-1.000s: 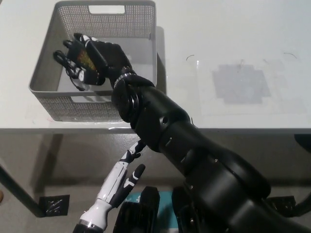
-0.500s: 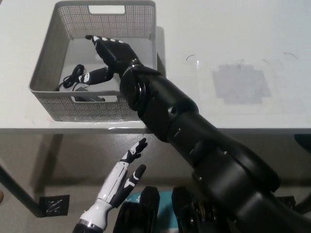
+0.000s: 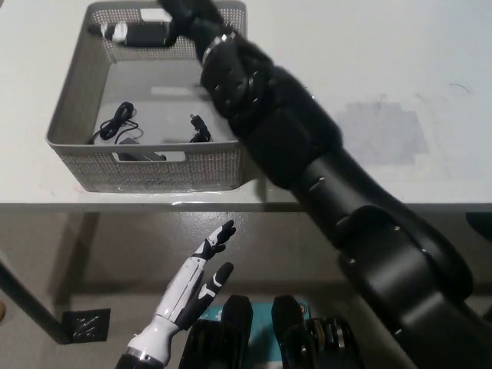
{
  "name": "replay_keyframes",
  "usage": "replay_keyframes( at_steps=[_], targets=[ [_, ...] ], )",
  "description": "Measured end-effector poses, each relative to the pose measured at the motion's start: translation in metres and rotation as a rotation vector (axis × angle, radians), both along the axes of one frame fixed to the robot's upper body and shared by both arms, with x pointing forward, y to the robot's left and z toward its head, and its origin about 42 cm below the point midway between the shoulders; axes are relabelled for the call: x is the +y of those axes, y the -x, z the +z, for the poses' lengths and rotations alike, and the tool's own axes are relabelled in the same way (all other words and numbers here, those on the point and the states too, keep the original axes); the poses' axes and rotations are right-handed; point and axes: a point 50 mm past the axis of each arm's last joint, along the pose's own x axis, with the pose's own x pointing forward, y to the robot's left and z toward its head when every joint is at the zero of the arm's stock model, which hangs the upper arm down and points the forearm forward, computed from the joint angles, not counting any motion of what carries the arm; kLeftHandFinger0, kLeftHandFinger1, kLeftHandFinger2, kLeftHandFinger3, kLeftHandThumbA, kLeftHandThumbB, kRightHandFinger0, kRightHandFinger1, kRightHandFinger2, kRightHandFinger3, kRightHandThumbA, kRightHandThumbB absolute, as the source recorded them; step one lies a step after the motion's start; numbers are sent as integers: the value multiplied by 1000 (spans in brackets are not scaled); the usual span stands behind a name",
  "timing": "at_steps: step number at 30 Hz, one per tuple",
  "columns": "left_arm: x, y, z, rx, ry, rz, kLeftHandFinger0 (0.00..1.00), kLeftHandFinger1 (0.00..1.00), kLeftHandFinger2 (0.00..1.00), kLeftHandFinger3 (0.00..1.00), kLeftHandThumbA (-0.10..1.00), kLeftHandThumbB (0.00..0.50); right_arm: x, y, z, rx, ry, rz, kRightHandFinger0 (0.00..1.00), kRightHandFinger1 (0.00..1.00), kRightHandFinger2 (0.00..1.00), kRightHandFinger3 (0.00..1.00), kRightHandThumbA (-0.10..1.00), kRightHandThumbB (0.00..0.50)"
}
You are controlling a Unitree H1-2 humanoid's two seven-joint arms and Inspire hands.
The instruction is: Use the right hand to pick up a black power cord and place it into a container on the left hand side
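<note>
The white left hand [image 3: 196, 288] is parked below the worktop's [image 3: 369, 46] near edge, fingers spread, nothing held. Further out, the basket [image 3: 69, 127] sits at the worktop's left end, and the black power cord [image 3: 123, 129] is already lying loose on its floor by the near wall, strung left to right. At the basket's far rim the right hand [image 3: 181, 17] is seen released, so the cord lies nearer than it, and only pulling back looks left.
</note>
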Motion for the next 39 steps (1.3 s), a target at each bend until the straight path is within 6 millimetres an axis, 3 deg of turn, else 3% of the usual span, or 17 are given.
replay_keyframes(
  at_steps=[5,8,9,13,15,16,17,20,22,23,24,27,34,37,39],
  targets=[
    [0,0,0,0,-3,1,1000,1000,1000,1000,1000,342,-29,5,30,-73,-97,-3,1000,1000,1000,1000,1000,475],
    [0,0,0,0,-6,1,1000,1000,1000,1000,1000,363,-44,7,43,-106,-133,-13,1000,1000,1000,1000,1000,479],
    [0,0,0,-1,-12,1,1000,1000,1000,1000,1000,349,-67,9,58,-147,-169,-34,1000,1000,1000,1000,1000,478],
    [0,1,-1,-1,-18,1,1000,1000,1000,1000,1000,352,-114,17,80,-221,-231,-83,1000,1000,1000,1000,1000,463],
    [1,1,-1,0,-21,-1,1000,1000,1000,1000,1000,381,-155,23,86,-261,-268,-136,1000,1000,1000,1000,1000,460],
    [2,1,0,-1,-24,-2,1000,1000,1000,1000,1000,391,-166,25,86,-268,-277,-149,1000,1000,1000,1000,1000,475],
    [4,0,0,-2,-31,-2,1000,1000,1000,1000,1000,392,-194,30,84,-282,-304,-187,1000,1000,1000,1000,1000,478],
    [7,0,4,-7,-45,-4,1000,1000,1000,1000,1000,361,-243,39,72,-292,-340,-256,1000,1000,1000,1000,1000,455],
    [9,0,6,-13,-53,-6,1000,1000,1000,1000,1000,369,-271,49,59,-293,-361,-286,1000,1000,1000,1000,1000,484],
    [9,0,7,-14,-54,-6,1000,1000,1000,1000,1000,367,-277,53,55,-293,-367,-291,1000,1000,1000,1000,1000,498],
    [9,0,7,-16,-57,-6,1000,1000,1000,1000,1000,361,-293,62,42,-287,-381,-302,1000,1000,1000,1000,1000,495],
    [10,-1,7,-16,-62,-5,1000,1000,1000,1000,1000,359,-315,81,11,-251,-417,-294,1000,1000,1000,1000,1000,476],
    [10,-1,7,-18,-68,-4,1000,1000,1000,1000,1000,336,-317,124,-44,-177,-448,-181,1000,1000,1000,1000,1000,455],
    [10,-1,7,-19,-70,-4,1000,1000,1000,1000,1000,334,-302,149,-78,-114,-460,-93,1000,1000,1000,1000,1000,467],
    [10,-1,7,-19,-70,-4,1000,1000,1000,1000,1000,354,-292,160,-98,-65,-476,-59,1000,1000,1000,1000,1000,440]
  ],
)
